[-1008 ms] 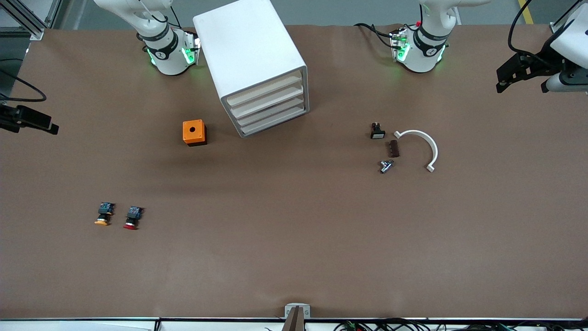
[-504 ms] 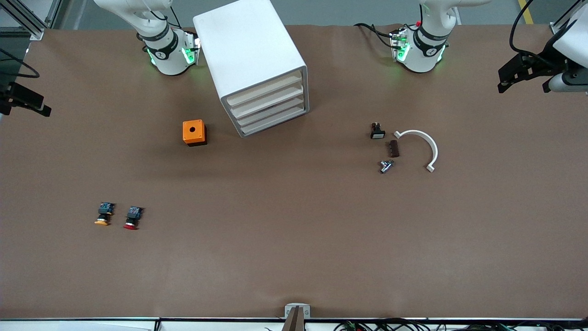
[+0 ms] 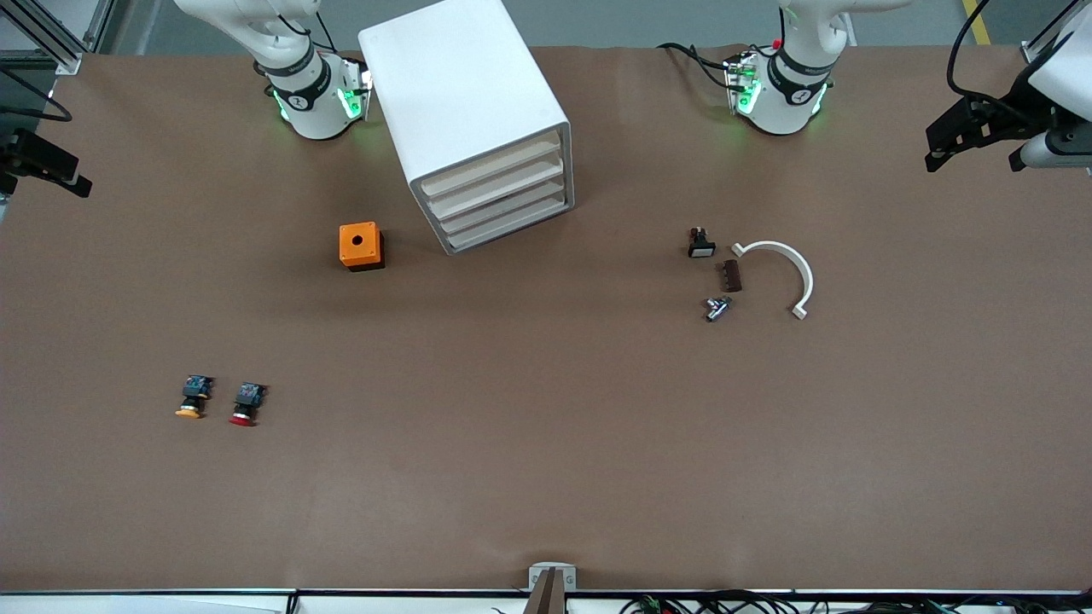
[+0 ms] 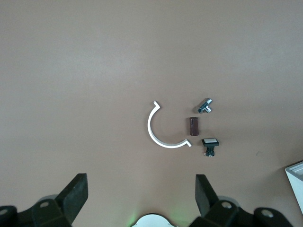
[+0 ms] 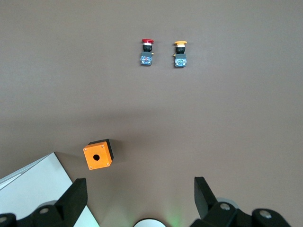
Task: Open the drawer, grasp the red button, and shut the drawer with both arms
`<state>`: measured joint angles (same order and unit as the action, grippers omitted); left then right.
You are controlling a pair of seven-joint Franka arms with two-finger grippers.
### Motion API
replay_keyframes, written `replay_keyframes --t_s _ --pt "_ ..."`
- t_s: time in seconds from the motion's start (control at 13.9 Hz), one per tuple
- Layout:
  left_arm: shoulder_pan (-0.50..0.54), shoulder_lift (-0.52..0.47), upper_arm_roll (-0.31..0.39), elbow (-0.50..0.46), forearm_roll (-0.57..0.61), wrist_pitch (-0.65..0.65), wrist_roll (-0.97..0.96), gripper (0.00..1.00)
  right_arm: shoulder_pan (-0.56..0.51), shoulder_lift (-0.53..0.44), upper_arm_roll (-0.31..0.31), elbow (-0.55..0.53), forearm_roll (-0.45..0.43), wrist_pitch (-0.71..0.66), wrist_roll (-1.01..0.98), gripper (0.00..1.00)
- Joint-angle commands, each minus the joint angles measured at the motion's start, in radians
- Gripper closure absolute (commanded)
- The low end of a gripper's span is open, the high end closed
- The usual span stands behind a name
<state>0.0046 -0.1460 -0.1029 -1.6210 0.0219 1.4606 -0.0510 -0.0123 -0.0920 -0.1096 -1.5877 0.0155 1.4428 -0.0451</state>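
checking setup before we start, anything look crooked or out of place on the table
The white cabinet sits turned at an angle to the table's edges, its four drawers shut. The red button and orange button lie tipped on their sides.

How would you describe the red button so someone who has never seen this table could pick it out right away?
Start at the white drawer cabinet, go to the orange cube beside it, then come well nearer the front camera, toward the right arm's end of the table. Two small black-bodied push buttons lie there side by side. The red button has the red cap; its neighbour, the orange-capped button, lies closer to the table's end.
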Motion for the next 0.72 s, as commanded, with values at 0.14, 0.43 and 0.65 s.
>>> replay_keyframes --t_s 0.14,0.43,0.65 --pt "0.003 0.011 -0.003 0.024 0.007 0.0 -0.001 0.0 -0.017 -0.046 0.013 -0.049 -0.011 0.022 -0.012 0.0" --pt "0.003 0.016 -0.003 0.036 0.018 0.0 0.017 0.0 -0.012 -0.048 0.016 -0.049 -0.011 0.033 -0.012 0.0" --pt "-0.005 0.037 -0.009 0.046 0.023 0.0 0.002 0.0 -0.015 -0.048 0.015 -0.049 -0.012 0.038 -0.012 0.0"
